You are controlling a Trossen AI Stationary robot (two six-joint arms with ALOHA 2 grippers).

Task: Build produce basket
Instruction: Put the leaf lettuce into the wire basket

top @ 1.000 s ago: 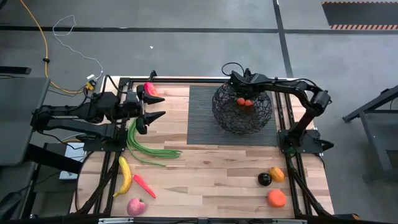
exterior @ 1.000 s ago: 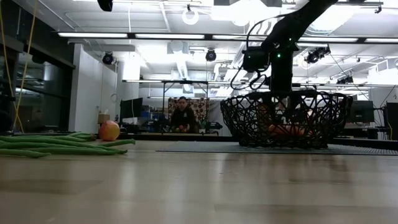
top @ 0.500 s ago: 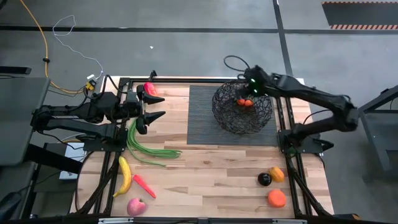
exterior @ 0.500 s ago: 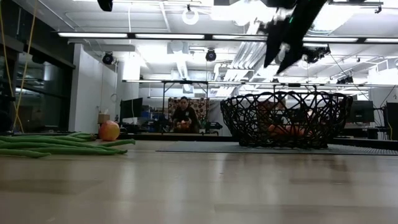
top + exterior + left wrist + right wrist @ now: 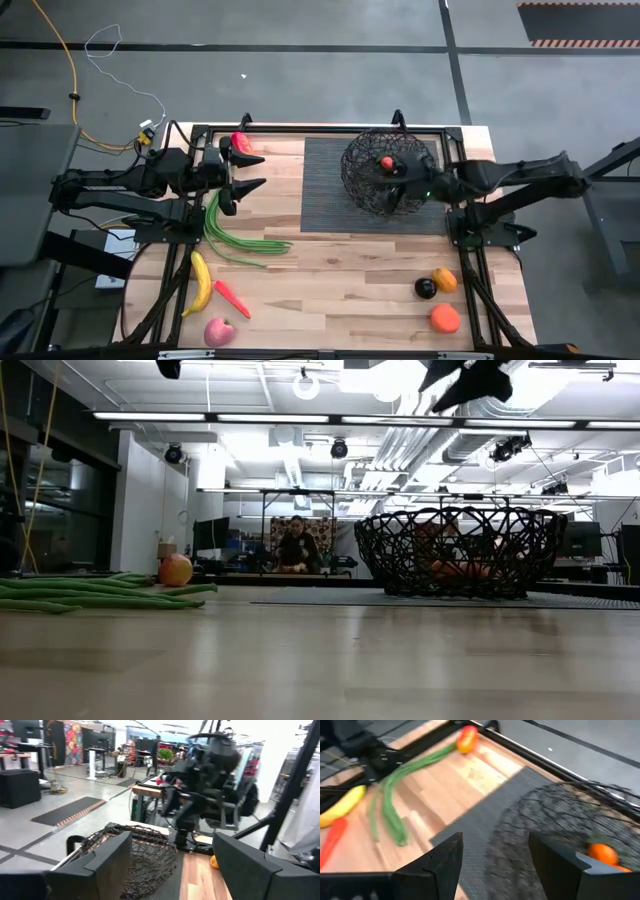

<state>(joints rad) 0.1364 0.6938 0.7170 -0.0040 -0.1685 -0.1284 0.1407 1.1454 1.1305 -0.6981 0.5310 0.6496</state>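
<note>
- Evidently the right gripper (image 5: 418, 186), dark and two-fingered, has lifted out of the round black wire basket (image 5: 388, 172); a second ago it reached down inside, now it hangs above the basket's middle.
- Its fingers (image 5: 445, 865) stand parted with nothing between them: released, empty-handed.
- Left in the basket: small orange-red tomatoes (image 5: 387, 163), seen through the wire. Judged a completed drop-off.
- The basket sits upright on the flat dark ribbed mat (image 5: 330, 190), at the table's far middle.
- The left gripper (image 5: 248, 172) waits at the table's far left with its fingers spread, holding nothing, just beside the red-yellow pepper (image 5: 239, 142) and over the far end of the long green beans (image 5: 235, 240).
- Yet to be loaded on the light wooden table (image 5: 340, 290): yellow banana (image 5: 201, 283), red chili pepper and pink-red apple (image 5: 220, 332) at the near left; dark round fruit (image 5: 425, 288) and two oranges (image 5: 445, 318) at the near right.
- Reading: the task is at an early stage, most produce still outside. The right arm's nearest next pick would likely be the near-right cluster.
- Low view: a seated person (image 5: 294, 547) far behind the table, not involved.
</note>
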